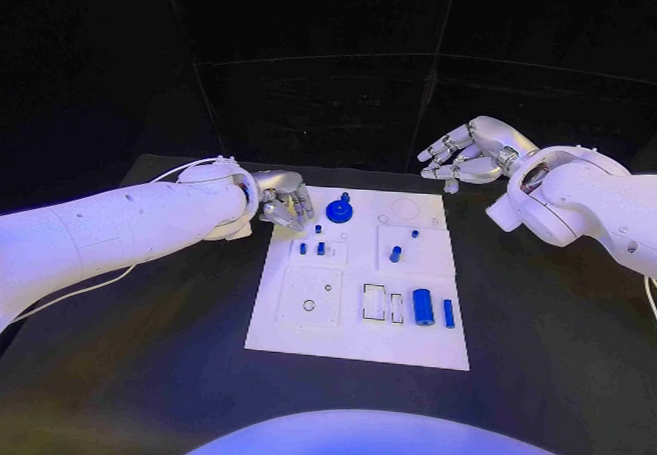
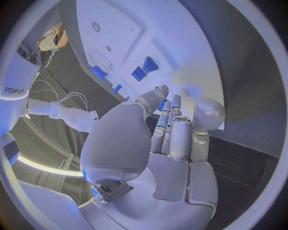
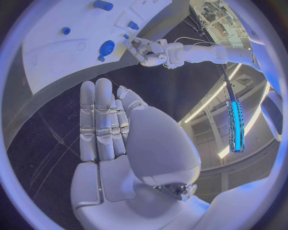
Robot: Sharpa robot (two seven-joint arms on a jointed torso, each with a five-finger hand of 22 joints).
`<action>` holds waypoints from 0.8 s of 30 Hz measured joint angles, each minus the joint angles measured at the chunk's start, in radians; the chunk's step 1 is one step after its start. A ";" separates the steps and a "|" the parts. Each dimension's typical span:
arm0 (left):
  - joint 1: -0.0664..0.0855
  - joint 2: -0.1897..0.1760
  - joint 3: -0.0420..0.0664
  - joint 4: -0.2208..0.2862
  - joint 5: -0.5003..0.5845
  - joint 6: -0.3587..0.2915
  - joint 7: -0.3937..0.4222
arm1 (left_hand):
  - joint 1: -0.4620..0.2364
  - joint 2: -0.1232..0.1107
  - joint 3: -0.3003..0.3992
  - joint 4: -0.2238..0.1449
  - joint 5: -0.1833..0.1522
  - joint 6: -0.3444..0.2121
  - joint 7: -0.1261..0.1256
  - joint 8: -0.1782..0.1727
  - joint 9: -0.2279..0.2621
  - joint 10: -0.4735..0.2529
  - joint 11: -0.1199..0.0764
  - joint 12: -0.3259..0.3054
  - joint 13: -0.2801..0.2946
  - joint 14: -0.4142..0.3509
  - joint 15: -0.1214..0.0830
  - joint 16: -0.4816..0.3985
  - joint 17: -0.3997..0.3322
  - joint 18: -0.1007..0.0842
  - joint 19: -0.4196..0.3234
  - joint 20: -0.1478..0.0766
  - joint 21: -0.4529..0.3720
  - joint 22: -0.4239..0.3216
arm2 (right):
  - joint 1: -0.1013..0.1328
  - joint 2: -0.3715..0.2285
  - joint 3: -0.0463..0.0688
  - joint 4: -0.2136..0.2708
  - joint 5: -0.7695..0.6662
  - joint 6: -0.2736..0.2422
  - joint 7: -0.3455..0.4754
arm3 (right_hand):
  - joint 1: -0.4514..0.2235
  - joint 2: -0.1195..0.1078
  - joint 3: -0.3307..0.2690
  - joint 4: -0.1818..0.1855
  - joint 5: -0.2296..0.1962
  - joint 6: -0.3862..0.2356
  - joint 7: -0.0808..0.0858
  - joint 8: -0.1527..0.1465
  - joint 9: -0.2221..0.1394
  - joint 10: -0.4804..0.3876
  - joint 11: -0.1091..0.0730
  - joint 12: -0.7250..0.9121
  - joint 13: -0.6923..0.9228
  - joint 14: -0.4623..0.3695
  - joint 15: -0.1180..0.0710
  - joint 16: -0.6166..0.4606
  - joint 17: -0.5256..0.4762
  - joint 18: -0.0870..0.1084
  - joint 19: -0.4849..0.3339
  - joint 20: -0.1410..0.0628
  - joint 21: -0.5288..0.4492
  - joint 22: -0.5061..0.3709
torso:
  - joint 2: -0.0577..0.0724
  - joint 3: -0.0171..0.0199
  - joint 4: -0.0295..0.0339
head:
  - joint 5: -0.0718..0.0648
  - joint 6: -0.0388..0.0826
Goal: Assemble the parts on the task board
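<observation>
White board lies mid-table, long side running away from the robot. Small blue parts on it: a round knob-like piece at the far edge near the far-left corner, short pegs left of centre, two pegs right of centre, a thicker cylinder and a thin bar side by side toward the near-right corner. Empty slots and holes sit in the near-left part.

Parts look like hard plastic or metal: stiff, light, smooth, probably slippery and apt to roll if nudged. Best bet is a fingertip pinch across the cylinder's sides; the pegs need a fine pinch at the top.

Left hand hangs at the board's far-left corner, just beside the knob, fingers bent, pointing down at the board, holding nothing. Right hand is up beyond the far-right corner, well apart from the board, fingers loosely extended side by side, empty.
</observation>
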 measured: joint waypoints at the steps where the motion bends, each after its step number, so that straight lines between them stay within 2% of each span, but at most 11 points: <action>1: 0.000 -0.010 0.001 0.006 0.036 -0.016 0.008 | -0.003 0.003 0.000 0.000 0.000 0.009 0.004 0.006 0.001 -0.005 0.005 -0.001 0.000 -0.008 0.007 -0.019 -0.034 0.001 -0.020 0.003 -0.043 -0.037 | -0.001 -0.002 0.000 0.000 -0.029 0.000 -0.007 | 0.000 0.000 0.013 -0.005 -0.003 0.010 -0.003 0.001 0.000 0.007 -0.003 -0.005 -0.005 0.005 -0.005 0.011 0.005 0.000 0.005 -0.005 0.013 0.008 | 0.000 0.0000 0.0001 | -0.008 0.003; 4: 0.000 -0.040 0.003 0.037 0.197 -0.075 0.052 | -0.007 0.007 0.000 0.000 0.000 0.021 0.016 0.006 0.001 -0.020 0.013 -0.001 0.000 -0.077 0.014 -0.117 -0.207 0.046 -0.111 0.013 -0.223 -0.189 | -0.011 -0.008 0.000 0.005 -0.142 0.001 -0.037 | 0.000 0.000 0.054 -0.018 -0.022 0.030 -0.010 0.007 -0.002 0.029 -0.003 -0.028 -0.025 0.006 -0.006 0.102 0.070 0.000 0.036 -0.010 0.088 0.084 | -0.001 -0.0003 0.0002 | -0.028 0.011; 5: 0.000 -0.049 0.003 0.050 0.254 -0.094 0.070 | -0.010 0.010 0.000 0.000 0.000 0.022 0.017 0.006 0.001 -0.020 0.013 -0.001 0.001 -0.091 0.014 -0.137 -0.240 0.046 -0.129 0.015 -0.257 -0.217 | -0.016 -0.009 0.000 0.008 -0.179 0.001 -0.046 | -0.003 -0.003 0.072 -0.022 -0.025 0.032 -0.012 0.007 -0.004 0.034 -0.006 -0.040 -0.034 0.006 -0.006 0.153 0.108 0.000 0.053 -0.011 0.131 0.133 | -0.001 -0.0004 0.0001 | -0.032 0.012; 8: 0.001 -0.069 0.004 0.084 0.409 -0.138 0.124 | -0.019 0.019 -0.002 0.002 0.000 0.025 0.014 0.010 0.001 -0.011 0.012 0.014 0.004 -0.119 0.013 -0.173 -0.300 0.046 -0.149 0.017 -0.285 -0.238 | -0.029 -0.011 -0.002 0.014 -0.273 0.001 -0.070 | -0.019 -0.019 0.099 -0.028 -0.030 0.038 -0.013 0.007 -0.008 0.041 -0.005 -0.059 -0.049 0.006 -0.006 0.222 0.156 -0.001 0.068 -0.011 0.186 0.194 | -0.001 -0.0010 0.0001 | -0.044 0.015; 10: 0.001 -0.084 0.005 0.118 0.536 -0.169 0.171 | -0.020 0.020 -0.009 0.009 0.000 0.041 0.014 0.015 0.001 0.009 0.007 0.031 0.008 -0.149 0.012 -0.213 -0.365 0.046 -0.162 0.016 -0.303 -0.249 | -0.040 -0.012 -0.002 0.021 -0.349 0.002 -0.087 | -0.032 -0.032 0.116 -0.028 -0.030 0.039 -0.011 0.003 -0.009 0.041 -0.005 -0.079 -0.062 0.006 -0.006 0.262 0.185 -0.016 0.075 -0.010 0.219 0.231 | -0.001 -0.0011 0.0001 | -0.051 0.018; 11: 0.001 -0.091 0.005 0.135 0.589 -0.180 0.191 | -0.023 0.023 -0.010 0.010 0.000 0.046 0.011 0.021 0.002 0.016 0.006 0.038 0.009 -0.160 0.010 -0.228 -0.388 0.046 -0.163 0.014 -0.309 -0.253 | -0.046 -0.013 -0.002 0.024 -0.379 0.002 -0.093 | -0.038 -0.038 0.122 -0.028 -0.030 0.039 -0.011 0.000 -0.009 0.037 -0.001 -0.089 -0.069 0.006 -0.006 0.275 0.194 -0.016 0.075 -0.010 0.228 0.242 | -0.001 -0.0012 0.0001 | -0.054 0.019; 16: -0.002 -0.117 0.003 0.215 0.825 -0.210 0.282 | -0.028 0.029 -0.017 0.017 0.000 0.054 0.010 0.025 0.002 0.021 0.002 0.055 0.011 -0.184 0.006 -0.262 -0.441 0.046 -0.170 0.014 -0.328 -0.266 | -0.077 -0.015 -0.002 0.039 -0.508 0.007 -0.119 | -0.055 -0.055 0.143 -0.029 -0.031 0.033 -0.005 -0.008 -0.010 0.017 0.007 -0.117 -0.091 0.008 -0.004 0.299 0.208 -0.016 0.075 -0.010 0.246 0.263 | -0.001 -0.0022 0.0012 | -0.063 0.020; 17: -0.003 -0.123 0.003 0.232 0.873 -0.212 0.301 | -0.030 0.030 -0.018 0.018 0.000 0.054 0.010 0.025 0.002 0.021 0.002 0.055 0.011 -0.185 0.005 -0.265 -0.447 0.046 -0.170 0.014 -0.331 -0.268 | -0.084 -0.014 -0.002 0.042 -0.534 0.009 -0.123 | -0.058 -0.058 0.150 -0.029 -0.035 0.030 -0.002 -0.012 -0.010 0.012 0.010 -0.125 -0.098 0.010 -0.003 0.312 0.216 -0.016 0.080 -0.005 0.254 0.271 | -0.001 -0.0022 0.0012 | -0.064 0.020; 23: -0.007 -0.144 0.002 0.292 1.030 -0.220 0.367 | -0.030 0.030 -0.023 0.018 0.000 0.056 0.008 0.029 0.002 0.024 -0.002 0.066 0.012 -0.188 0.009 -0.265 -0.454 0.046 -0.174 0.010 -0.337 -0.273 | -0.117 0.000 -0.002 0.047 -0.624 0.019 -0.136 | -0.073 -0.073 0.181 -0.035 -0.042 0.019 0.002 -0.020 -0.010 0.005 0.016 -0.147 -0.126 0.006 0.001 0.387 0.269 -0.018 0.094 0.005 0.304 0.330 | -0.001 -0.0019 0.0012 | -0.066 0.022; 24: -0.007 -0.146 0.002 0.299 1.049 -0.222 0.375 | -0.026 0.034 -0.023 0.018 0.000 0.058 0.006 0.029 0.002 0.024 -0.002 0.066 0.012 -0.188 0.009 -0.266 -0.454 0.046 -0.174 0.010 -0.337 -0.274 | -0.122 0.004 -0.002 0.046 -0.635 0.021 -0.136 | -0.076 -0.076 0.186 -0.036 -0.045 0.019 0.002 -0.024 -0.010 0.005 0.016 -0.152 -0.130 0.008 0.004 0.400 0.277 -0.031 0.098 0.006 0.312 0.340 | -0.001 -0.0017 0.0013 | -0.066 0.023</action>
